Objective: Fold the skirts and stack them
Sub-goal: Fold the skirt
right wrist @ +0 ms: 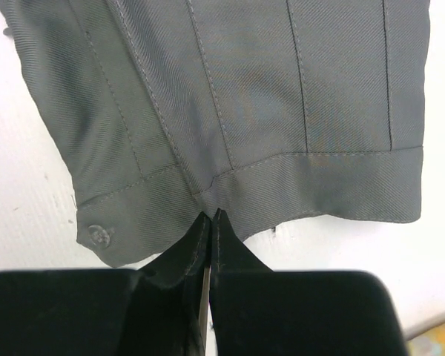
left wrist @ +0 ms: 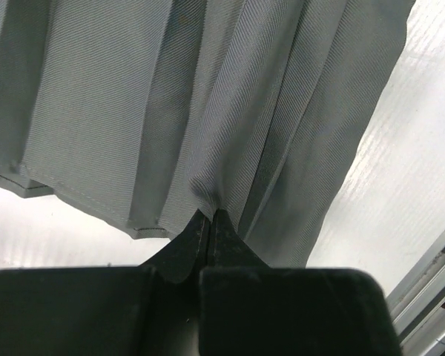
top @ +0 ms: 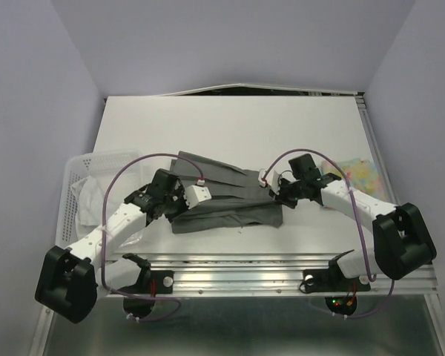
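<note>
The large grey pleated skirt (top: 226,199) lies folded in the middle of the table. My left gripper (top: 179,206) is at its left end, shut on the pleated hem (left wrist: 208,148). My right gripper (top: 274,194) is at its right end, shut on the waistband (right wrist: 297,185), next to a button (right wrist: 98,235). The small pastel floral skirt (top: 361,174) lies at the table's right edge, partly behind my right arm. A white cloth (top: 96,194), which looks like the white skirt, lies in the basket on the left.
The white slatted plastic basket (top: 73,172) stands at the left edge of the table, beside my left arm. A metal rail (top: 282,261) runs along the table's near edge. Bare white table (top: 230,126) lies behind the grey skirt.
</note>
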You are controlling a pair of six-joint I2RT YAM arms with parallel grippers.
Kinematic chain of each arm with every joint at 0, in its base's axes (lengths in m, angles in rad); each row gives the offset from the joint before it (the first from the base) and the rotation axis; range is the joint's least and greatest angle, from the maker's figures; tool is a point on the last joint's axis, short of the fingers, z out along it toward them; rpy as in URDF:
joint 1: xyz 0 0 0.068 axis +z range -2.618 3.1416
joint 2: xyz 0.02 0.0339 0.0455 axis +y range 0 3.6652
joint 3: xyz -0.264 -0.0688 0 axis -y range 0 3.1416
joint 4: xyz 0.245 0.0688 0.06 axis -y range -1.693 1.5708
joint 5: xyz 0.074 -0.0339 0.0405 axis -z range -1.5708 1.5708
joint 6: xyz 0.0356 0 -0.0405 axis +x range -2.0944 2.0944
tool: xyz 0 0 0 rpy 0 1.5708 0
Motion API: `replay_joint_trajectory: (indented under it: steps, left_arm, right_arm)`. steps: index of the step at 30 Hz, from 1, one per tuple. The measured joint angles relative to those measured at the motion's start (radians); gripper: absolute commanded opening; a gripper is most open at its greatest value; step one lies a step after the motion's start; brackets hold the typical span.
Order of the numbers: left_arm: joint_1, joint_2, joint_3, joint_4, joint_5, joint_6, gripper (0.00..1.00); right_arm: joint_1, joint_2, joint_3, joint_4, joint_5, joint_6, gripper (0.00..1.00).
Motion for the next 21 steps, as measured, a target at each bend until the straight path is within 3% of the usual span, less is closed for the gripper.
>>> replay_joint_trajectory:
  steps: [7,14,21]
  left_arm:
    - [0.0,0.03,0.043,-0.001,-0.032,-0.011,0.0]
    - [0.02,0.019,0.284,-0.131,-0.049,-0.006,0.0]
    - [0.019,-0.074,0.335,-0.258,-0.017,0.025,0.0]
  right_arm:
    - [0.0,0.04,0.126,-0.05,0.035,0.035,0.01]
    - [-0.004,0.03,0.352,-0.155,0.051,0.047,0.01]
    - [-0.002,-0.053,0.349,-0.254,0.034,0.035,0.01]
